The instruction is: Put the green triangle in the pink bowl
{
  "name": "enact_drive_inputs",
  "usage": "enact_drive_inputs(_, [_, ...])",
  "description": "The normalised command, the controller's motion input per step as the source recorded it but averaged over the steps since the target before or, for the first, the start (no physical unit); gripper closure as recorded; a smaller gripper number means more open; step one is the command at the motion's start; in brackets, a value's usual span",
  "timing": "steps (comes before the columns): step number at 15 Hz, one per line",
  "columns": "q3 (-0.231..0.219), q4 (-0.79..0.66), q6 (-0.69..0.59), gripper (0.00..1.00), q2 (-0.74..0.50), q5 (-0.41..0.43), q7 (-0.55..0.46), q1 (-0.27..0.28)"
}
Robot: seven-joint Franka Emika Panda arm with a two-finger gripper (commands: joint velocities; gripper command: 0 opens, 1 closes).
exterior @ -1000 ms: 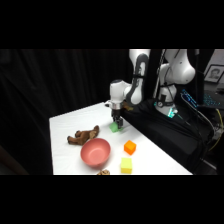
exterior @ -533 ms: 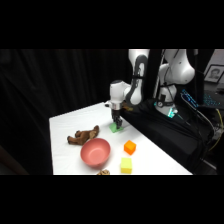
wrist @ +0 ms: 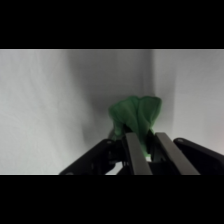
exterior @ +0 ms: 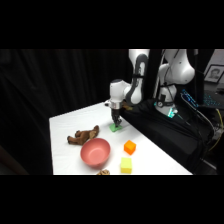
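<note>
Side view: the white table (exterior: 70, 127) carries the pink bowl (exterior: 95, 152) near its front. Well behind it, the gripper (exterior: 116, 121) stands low over the green triangle (exterior: 116, 128), fingers (wrist: 136, 152) drawn narrow around its lower edge.

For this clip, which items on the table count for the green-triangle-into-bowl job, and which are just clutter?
Belong to the job:
- green triangle, on the table under the gripper
- pink bowl, with nothing in it

Just lying about:
- orange block
- yellow cube
- brown toy, beside the bowl
- a small brown thing at the table's front edge, too cut off to name
</note>
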Motion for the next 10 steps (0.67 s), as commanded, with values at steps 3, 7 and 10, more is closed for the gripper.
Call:
enact_drive_inputs(3, [-0.223, -0.07, -0.17, 0.93, -0.33, -0.257, 0.18, 0.202])
enact_drive_inputs(7, [-0.241, -0.04, -0.35, 0.93, -0.40, -0.277, 0.22, 0.239])
enact_drive_inputs(10, [-0.194, 0.01, -0.41, 0.93, -0.40, -0.324, 0.26, 0.207])
